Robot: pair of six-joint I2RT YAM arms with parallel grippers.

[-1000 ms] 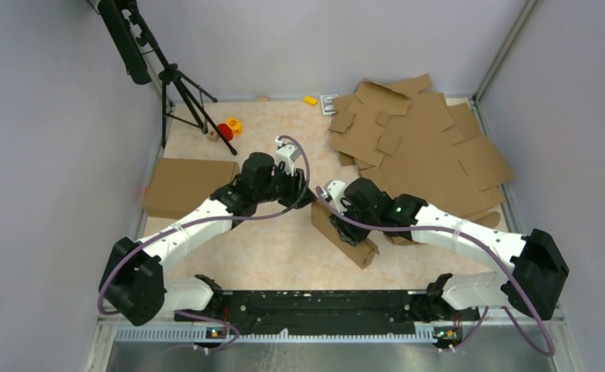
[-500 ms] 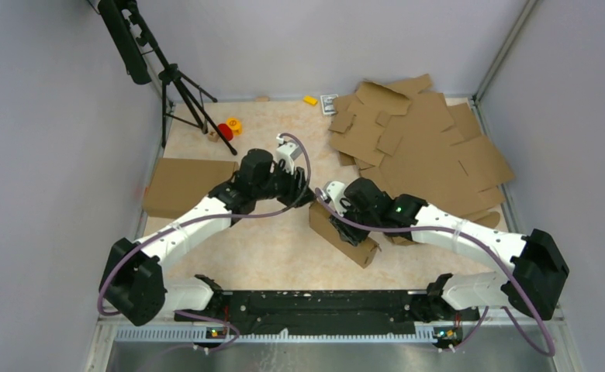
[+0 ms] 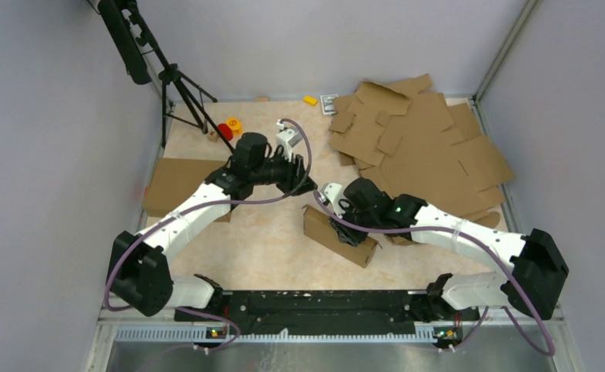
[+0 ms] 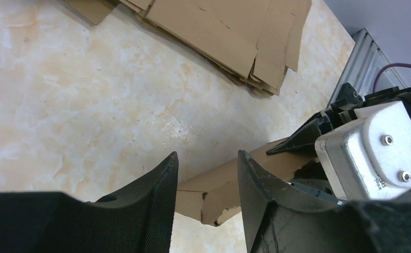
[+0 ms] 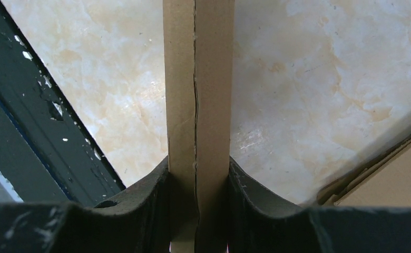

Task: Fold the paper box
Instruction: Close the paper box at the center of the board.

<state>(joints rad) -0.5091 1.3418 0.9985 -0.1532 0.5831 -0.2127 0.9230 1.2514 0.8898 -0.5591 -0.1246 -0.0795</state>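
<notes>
From above, the shallow brown corrugated cardboard paper box [image 3: 323, 231] lies on the mottled beige table [image 3: 261, 244], just left of the heap of flat cardboard blanks [image 3: 427, 151]. The left wrist view shows the left gripper [image 4: 207, 161], its curved matte-black fingers parted and empty, nearer the camera than that heap. In the right wrist view, the right gripper [image 5: 197, 174] pinches the box's creased upright wall.

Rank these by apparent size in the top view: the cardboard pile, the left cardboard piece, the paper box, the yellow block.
1. cardboard pile
2. left cardboard piece, though it is partly covered
3. paper box
4. yellow block, by far the smallest
</notes>
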